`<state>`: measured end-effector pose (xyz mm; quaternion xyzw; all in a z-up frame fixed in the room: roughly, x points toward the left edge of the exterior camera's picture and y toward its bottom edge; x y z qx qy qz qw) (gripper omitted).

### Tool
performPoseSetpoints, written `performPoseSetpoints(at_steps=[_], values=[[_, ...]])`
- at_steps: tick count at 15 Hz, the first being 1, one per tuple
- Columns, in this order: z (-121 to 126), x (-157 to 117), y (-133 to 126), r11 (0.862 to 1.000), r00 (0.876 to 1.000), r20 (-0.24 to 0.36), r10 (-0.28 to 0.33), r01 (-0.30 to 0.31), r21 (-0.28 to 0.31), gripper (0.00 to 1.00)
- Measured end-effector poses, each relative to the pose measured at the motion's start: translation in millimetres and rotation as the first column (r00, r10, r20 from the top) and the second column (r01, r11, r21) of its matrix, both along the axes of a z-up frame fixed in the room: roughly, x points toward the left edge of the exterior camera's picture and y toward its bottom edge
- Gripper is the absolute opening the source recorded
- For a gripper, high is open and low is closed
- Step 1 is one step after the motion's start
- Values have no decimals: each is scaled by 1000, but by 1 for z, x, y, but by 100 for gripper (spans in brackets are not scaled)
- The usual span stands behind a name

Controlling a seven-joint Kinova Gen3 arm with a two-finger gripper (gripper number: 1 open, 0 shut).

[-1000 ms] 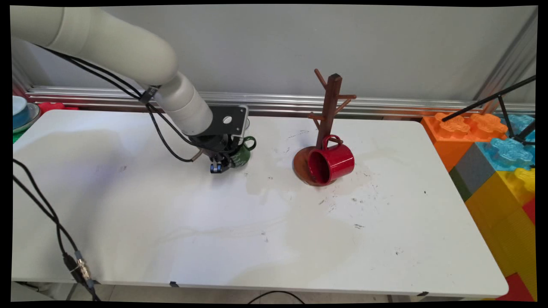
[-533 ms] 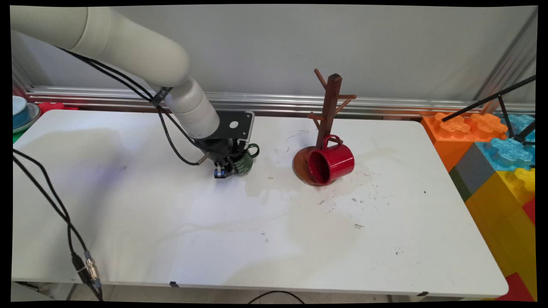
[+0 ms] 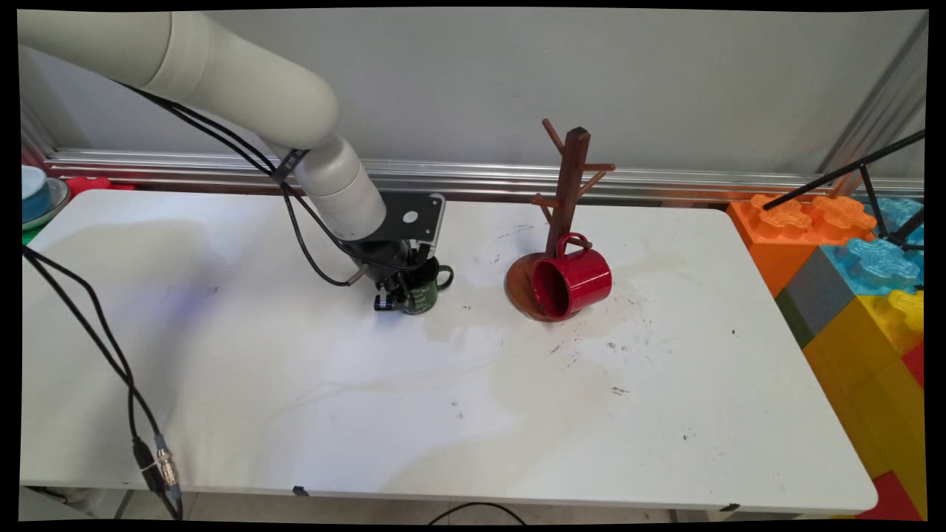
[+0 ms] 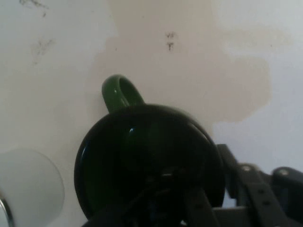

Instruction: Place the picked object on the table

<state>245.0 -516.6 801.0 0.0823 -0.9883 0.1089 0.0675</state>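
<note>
We see the gripper [image 3: 399, 297] grasping an upright green mug [image 3: 423, 290] by its rim near the table's [image 3: 295, 384] far edge, left of a hanging red mug [image 3: 573, 283].

The gripper [image 3: 397, 295] sits low over the table [image 3: 295, 384], left of centre toward the far side, right down on a mug [image 3: 423, 292] that stands upright with its handle pointing right, toward the mug tree [image 3: 565, 199]. The mug tree stands to the right of that mug, near the table's far edge, and a second mug [image 3: 573, 282] hangs by its handle from a low branch of the tree, its mouth facing the near left. Off the table's right end sits a stack of big blocks [image 3: 857, 273], and off the far left corner a bowl [image 3: 35, 193].
</note>
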Motion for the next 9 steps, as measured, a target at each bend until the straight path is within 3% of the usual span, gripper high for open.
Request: performPoseSetpoints(at_steps=[9], values=[[5,2,-1,1000,999,-40,-29,29,-5,100]])
